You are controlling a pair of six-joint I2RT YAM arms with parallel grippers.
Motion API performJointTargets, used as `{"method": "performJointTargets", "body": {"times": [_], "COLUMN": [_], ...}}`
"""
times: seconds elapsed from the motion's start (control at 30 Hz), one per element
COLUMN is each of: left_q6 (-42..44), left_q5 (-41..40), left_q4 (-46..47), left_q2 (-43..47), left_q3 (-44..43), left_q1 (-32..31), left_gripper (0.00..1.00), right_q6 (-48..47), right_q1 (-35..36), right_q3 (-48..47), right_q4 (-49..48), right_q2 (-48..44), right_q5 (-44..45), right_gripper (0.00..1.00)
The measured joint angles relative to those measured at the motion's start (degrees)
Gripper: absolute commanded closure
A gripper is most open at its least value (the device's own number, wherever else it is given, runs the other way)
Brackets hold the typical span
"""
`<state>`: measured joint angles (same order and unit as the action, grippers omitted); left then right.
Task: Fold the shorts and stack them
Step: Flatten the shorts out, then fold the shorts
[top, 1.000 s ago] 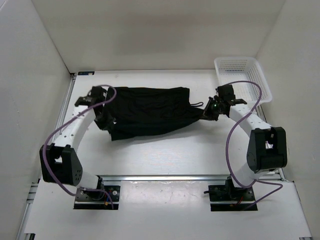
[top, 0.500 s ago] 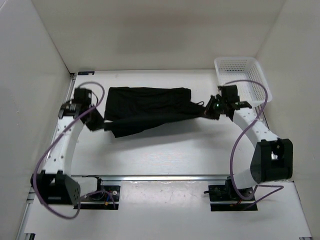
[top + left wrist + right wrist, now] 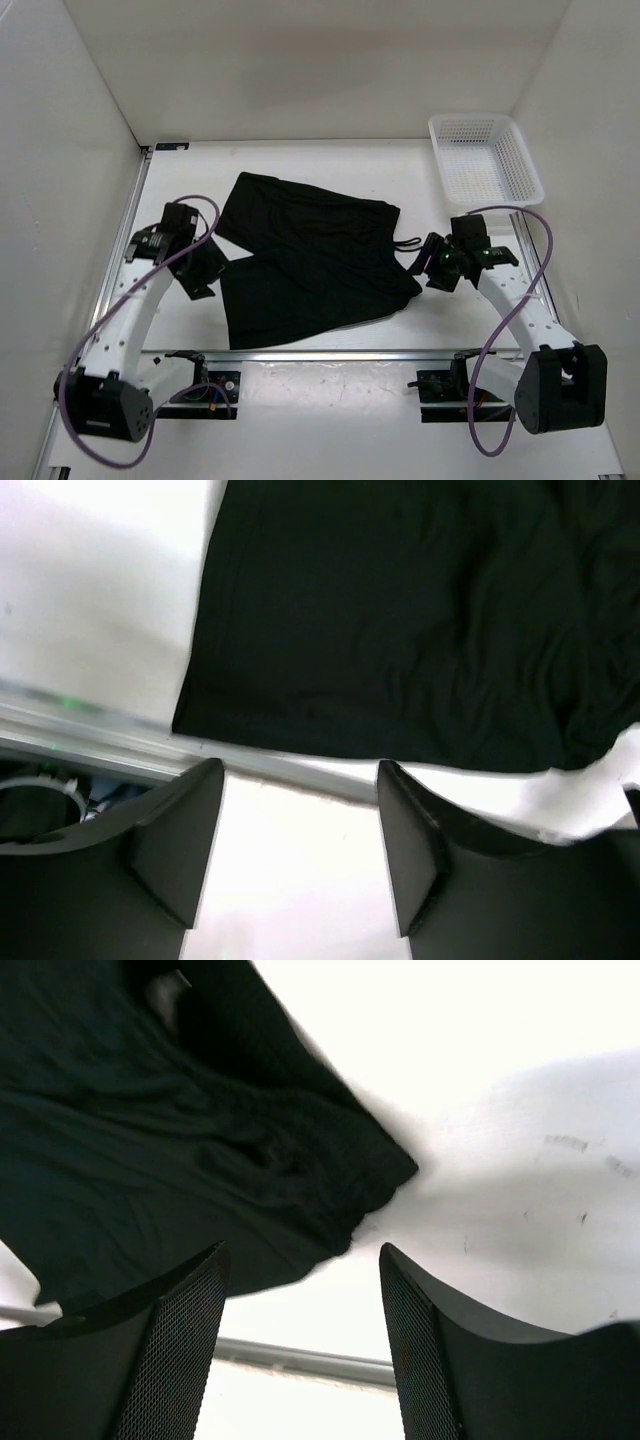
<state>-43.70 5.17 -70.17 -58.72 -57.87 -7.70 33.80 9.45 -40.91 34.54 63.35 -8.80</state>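
The black shorts lie spread out flat on the white table, with the waist towards the right and a thin drawstring poking out at that end. My left gripper hovers just off their left edge, open and empty. My right gripper sits just off their right edge, also open and empty. In the left wrist view the shorts fill the top, beyond the open gripper. In the right wrist view the shorts lie at the upper left, apart from the open gripper.
A white mesh basket stands at the back right corner of the table. A metal rail runs along the front edge, close to the near hem of the shorts. White walls close in the left, back and right sides.
Both grippers held the shorts stretched between them, then opened and let go. The shorts now lie flat, nearer the front edge. Both arms have drawn back towards the front.
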Motion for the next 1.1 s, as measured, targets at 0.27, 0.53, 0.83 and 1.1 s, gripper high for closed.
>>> {"method": "performJointTargets", "body": {"times": [0.27,0.53,0.83,1.1], "left_q6": [1.01,-3.65,-9.07,-6.62], "left_q5": [-0.83,0.7,0.13,0.79], "left_q4": [6.23,8.55,12.2,12.15], "left_q2": [-15.8,-11.61,-20.52,-38.91], "left_q3": [-1.44,12.63,16.28,4.72], "left_q1": [0.02,-5.22,-7.02,-6.73], "left_gripper": [0.33,0.26,0.29,0.31], "right_q6": [0.35,1.16,3.19,5.73], "right_q1": [0.0,-0.44,-0.87,-1.66], "right_q3": [-4.44,1.84,3.3,3.19], "right_q4": [0.04,-2.23,-7.8,-11.69], "right_q2": [1.05,2.95,11.58,18.58], "right_q5": [2.25,-1.79,-5.18,-6.91], "right_gripper": [0.46,0.32,0.42,0.52]}}
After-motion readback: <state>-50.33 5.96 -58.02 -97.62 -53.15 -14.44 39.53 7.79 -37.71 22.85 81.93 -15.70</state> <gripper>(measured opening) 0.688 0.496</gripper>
